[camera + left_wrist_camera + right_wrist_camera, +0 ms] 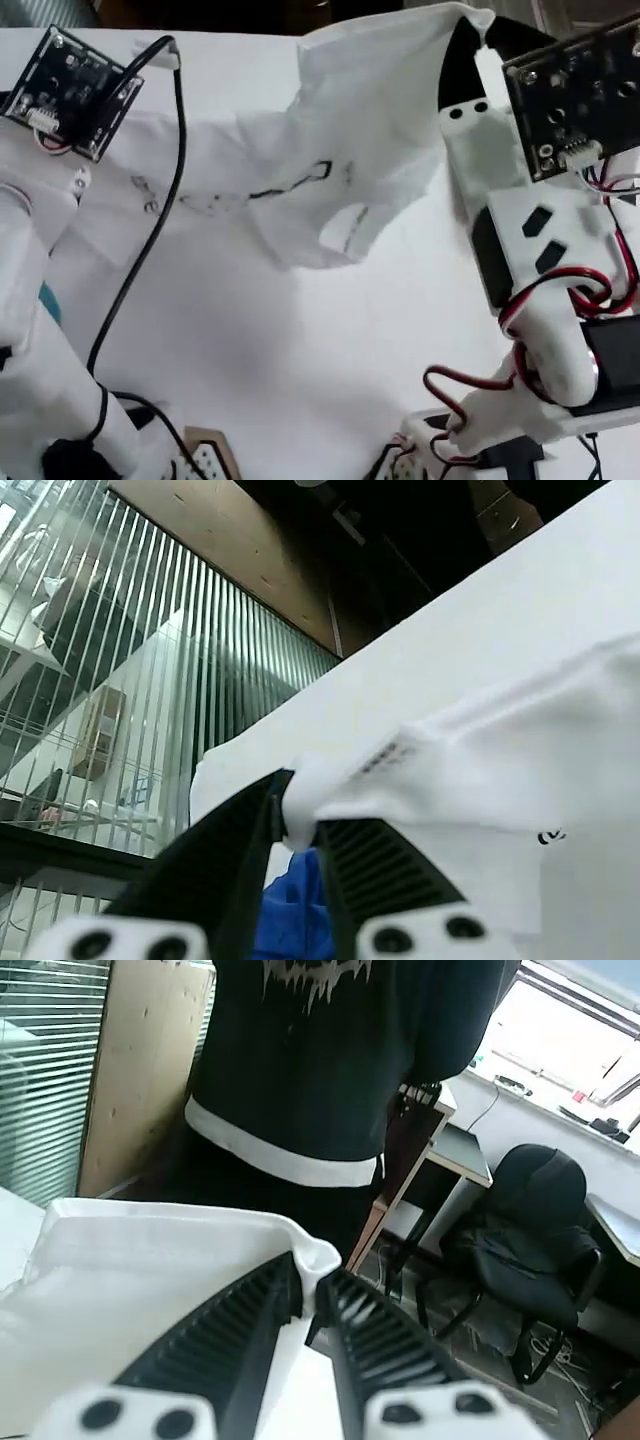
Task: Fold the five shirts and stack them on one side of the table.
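Note:
A white shirt with a thin dark line print lies partly spread on the white table. Its right part is lifted into a hanging drape. My right gripper is raised at the far right and is shut on the shirt's top corner. In the right wrist view, the black fingers pinch the shirt's hem, and the gripper is tight on the cloth. My left gripper is shut on a bunched fold of the same shirt at the table's left side. Blue fabric shows just under its fingers.
A black cable runs from the left arm's camera board across the shirt's left part. The right arm's body, with red and black wires, stands along the right edge. Small boards lie at the front edge.

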You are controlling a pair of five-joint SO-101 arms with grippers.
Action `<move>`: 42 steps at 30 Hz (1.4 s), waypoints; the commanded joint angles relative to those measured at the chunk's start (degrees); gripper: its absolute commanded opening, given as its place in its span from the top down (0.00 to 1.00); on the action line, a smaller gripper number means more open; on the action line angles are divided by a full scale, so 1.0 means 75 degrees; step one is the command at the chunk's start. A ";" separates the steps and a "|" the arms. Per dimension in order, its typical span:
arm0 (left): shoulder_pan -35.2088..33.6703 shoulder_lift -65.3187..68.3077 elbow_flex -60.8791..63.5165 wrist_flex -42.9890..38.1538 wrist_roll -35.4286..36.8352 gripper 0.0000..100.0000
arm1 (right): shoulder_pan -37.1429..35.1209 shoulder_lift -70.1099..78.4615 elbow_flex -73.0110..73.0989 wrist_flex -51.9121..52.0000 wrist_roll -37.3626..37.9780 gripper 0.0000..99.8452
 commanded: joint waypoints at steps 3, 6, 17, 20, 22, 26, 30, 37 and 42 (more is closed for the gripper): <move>0.0047 -0.0070 -0.0463 0.0387 0.0035 0.98 | 0.0100 -0.0358 -0.0703 -0.0287 0.0070 0.98; 0.0023 -0.0070 -0.0440 0.0481 0.0059 0.98 | 0.0100 -0.0568 -0.1020 -0.0252 0.0082 0.98; 0.0047 -0.0059 0.1201 -0.0445 0.0059 0.98 | 0.0979 -0.0639 -0.0070 -0.1553 0.1055 0.98; 0.0047 -0.0059 0.1635 -0.0610 0.0223 0.98 | 0.1166 -0.0651 0.0164 -0.1565 0.1055 0.98; 0.0047 -0.0070 0.1670 -0.0563 0.0410 0.98 | 0.1155 -0.0768 0.0070 -0.1412 0.1055 0.98; 0.0012 -0.0422 0.1506 -0.0399 0.0481 0.98 | 0.1155 -0.1272 -0.0023 -0.0920 0.1043 0.98; 0.0012 -0.1219 0.1518 -0.0047 0.0481 0.98 | 0.1143 -0.1940 -0.0023 -0.0322 0.1043 0.98; 0.0012 -0.2485 0.1530 0.0117 0.0492 0.98 | 0.1143 -0.3007 0.0012 -0.0440 0.1043 0.98; 0.0012 -0.2590 0.1530 0.0117 0.0492 0.98 | 0.1155 -0.3124 0.0023 -0.0557 0.1043 0.98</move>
